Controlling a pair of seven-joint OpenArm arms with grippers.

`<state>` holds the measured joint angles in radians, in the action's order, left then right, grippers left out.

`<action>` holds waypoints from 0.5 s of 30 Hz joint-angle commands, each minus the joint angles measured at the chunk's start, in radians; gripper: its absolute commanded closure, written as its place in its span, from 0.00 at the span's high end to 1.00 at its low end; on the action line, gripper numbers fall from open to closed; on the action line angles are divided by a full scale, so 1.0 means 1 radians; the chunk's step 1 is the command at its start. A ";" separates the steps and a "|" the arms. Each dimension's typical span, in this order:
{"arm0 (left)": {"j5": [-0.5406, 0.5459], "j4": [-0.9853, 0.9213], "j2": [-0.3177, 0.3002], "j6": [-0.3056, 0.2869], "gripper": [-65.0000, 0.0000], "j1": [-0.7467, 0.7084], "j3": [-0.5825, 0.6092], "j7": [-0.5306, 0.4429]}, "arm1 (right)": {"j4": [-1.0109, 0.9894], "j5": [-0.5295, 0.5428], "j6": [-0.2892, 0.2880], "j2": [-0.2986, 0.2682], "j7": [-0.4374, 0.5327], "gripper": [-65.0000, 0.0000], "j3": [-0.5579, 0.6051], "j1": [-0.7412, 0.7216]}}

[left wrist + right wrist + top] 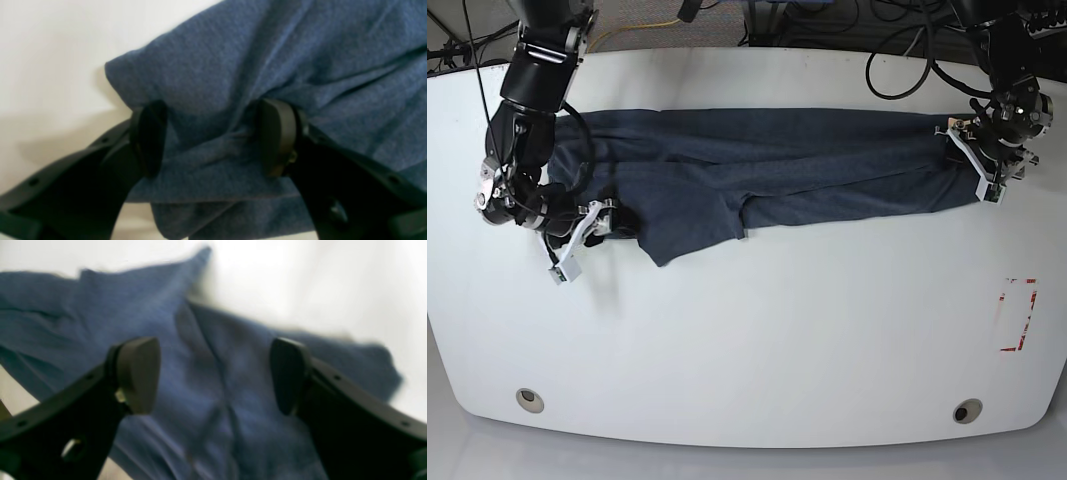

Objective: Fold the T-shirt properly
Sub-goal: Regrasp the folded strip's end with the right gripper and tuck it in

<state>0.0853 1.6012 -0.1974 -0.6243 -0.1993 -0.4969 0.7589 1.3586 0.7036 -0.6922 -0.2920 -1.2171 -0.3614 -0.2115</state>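
I work in what looks like a robotics lab: a white rounded tabletop [757,340], black cables [907,50] trailing behind it, red tape marks [1017,315] at one edge.

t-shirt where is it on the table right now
In the base view the T-shirt lies stretched across the far half of the white table, between the right gripper and left gripper.
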 commanded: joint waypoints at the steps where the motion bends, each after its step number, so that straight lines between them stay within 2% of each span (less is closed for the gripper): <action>1: -0.008 0.012 -0.010 0.002 0.61 0.004 -0.003 0.011 | 0.017 0.020 -0.006 0.010 0.016 0.75 0.009 -0.044; 6: -0.008 0.012 -0.009 0.002 0.61 0.004 -0.003 0.011 | -0.038 -0.006 -0.006 0.055 0.018 0.75 0.049 -0.087; 12: -0.006 0.015 -0.010 0.002 0.61 0.004 -0.003 0.011 | -0.083 -0.120 -0.006 0.096 0.110 0.75 0.055 -0.095; 15: -0.006 0.014 -0.010 0.002 0.61 0.004 -0.003 0.011 | -0.103 -0.138 -0.006 0.107 0.110 0.74 0.055 -0.095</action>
<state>0.0856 1.6012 -0.1974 -0.6220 -0.1989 -0.4969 0.7628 1.2518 0.5461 -0.6922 -0.1814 -1.1275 -0.3058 -0.2806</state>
